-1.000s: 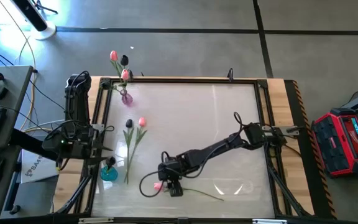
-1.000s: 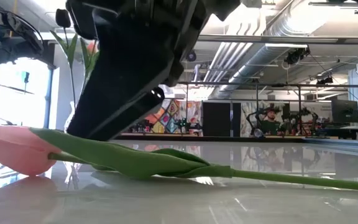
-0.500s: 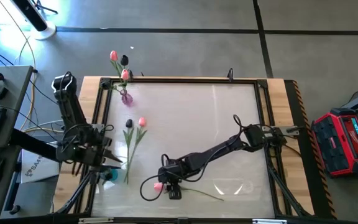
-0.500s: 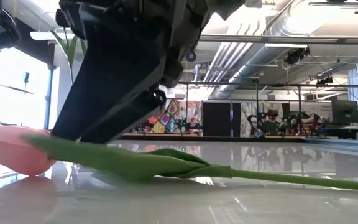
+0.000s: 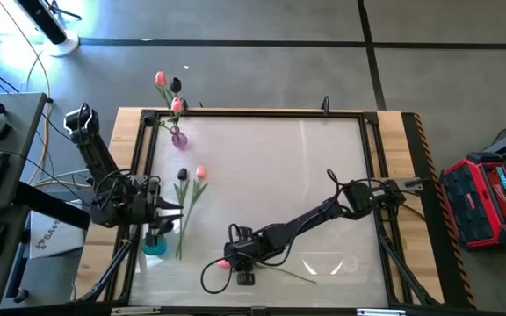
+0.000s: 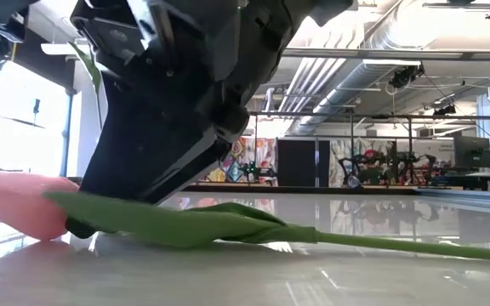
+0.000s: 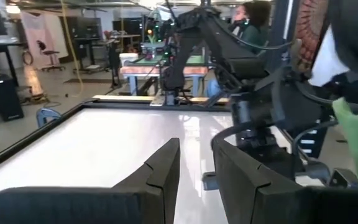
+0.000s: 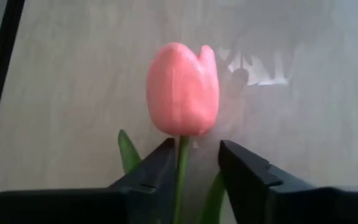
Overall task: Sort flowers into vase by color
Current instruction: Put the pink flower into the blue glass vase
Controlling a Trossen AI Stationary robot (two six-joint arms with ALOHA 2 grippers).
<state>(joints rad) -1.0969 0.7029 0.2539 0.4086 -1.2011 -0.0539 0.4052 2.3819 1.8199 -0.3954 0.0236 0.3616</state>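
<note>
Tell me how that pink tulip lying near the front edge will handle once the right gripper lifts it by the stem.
The pink tulip looks light. Its long thin stem will probably droop behind the right gripper, whose fingers straddle it just below the head. Lying flat, it seems unlikely to roll.

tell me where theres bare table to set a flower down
The table's far right half is bare, from the back rail to the right arm. The left side is crowded: purple vase, two loose tulips, teal vase and left gripper. The right gripper straddles a pink tulip near the front.

Overhead and table-level views (the latter very close) share the pink tulip (image 6: 15, 204).
</note>
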